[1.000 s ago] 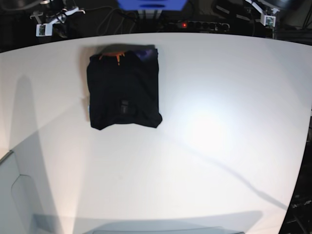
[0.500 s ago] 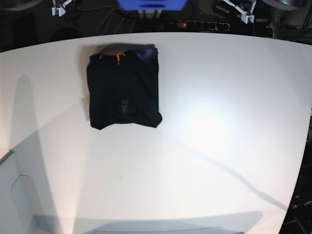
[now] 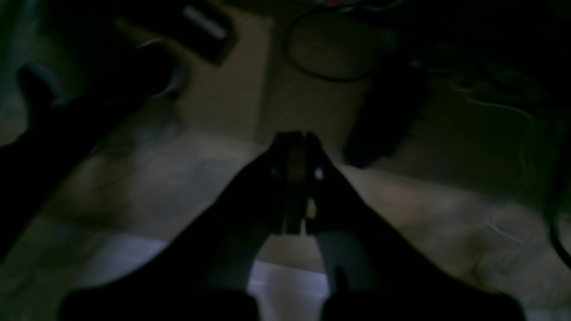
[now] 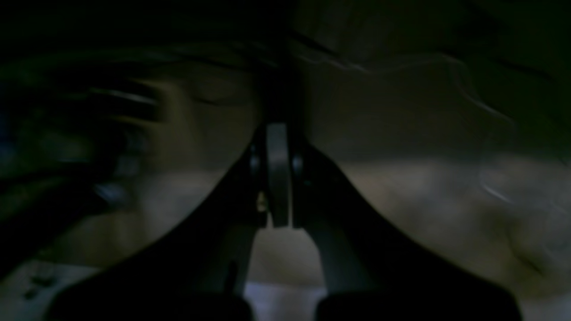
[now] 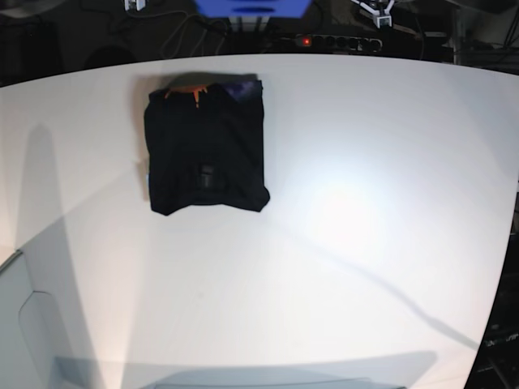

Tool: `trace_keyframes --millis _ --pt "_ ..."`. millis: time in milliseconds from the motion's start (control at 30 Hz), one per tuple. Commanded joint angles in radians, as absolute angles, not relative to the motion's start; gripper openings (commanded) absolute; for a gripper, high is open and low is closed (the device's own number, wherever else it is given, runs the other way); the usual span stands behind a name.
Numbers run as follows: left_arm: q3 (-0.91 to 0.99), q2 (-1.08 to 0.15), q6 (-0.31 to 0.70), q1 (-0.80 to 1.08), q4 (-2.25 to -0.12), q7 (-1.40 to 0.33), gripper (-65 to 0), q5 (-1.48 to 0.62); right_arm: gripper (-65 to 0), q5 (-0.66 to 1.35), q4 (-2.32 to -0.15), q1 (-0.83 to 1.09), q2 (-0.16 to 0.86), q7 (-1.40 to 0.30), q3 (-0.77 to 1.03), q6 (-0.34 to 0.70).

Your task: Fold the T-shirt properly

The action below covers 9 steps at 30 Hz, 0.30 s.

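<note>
t-shirt [image 5: 206, 144] folded flat on white table [image 5: 365, 162]

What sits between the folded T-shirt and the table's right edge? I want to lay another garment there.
Nothing: in the base view, the white table is bare from the T-shirt rightward, showing only glare and a thin shadow line.
</note>
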<state>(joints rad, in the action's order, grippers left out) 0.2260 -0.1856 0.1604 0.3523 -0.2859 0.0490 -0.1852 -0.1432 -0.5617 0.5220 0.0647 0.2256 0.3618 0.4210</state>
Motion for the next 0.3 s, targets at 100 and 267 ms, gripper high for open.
trace_keyframes --millis 100,267 --pt "0.186 -0.151 0.096 0.332 -0.245 0.048 -65.0 -0.176 -65.0 -0.139 -0.371 0.444 0.105 0.321 0.252 0.182" --pt "0.068 -0.143 0.056 0.309 -0.24 0.045 -65.0 -0.18 -65.0 -0.139 -0.226 0.377 0.102 0.407 0.108 -0.061"
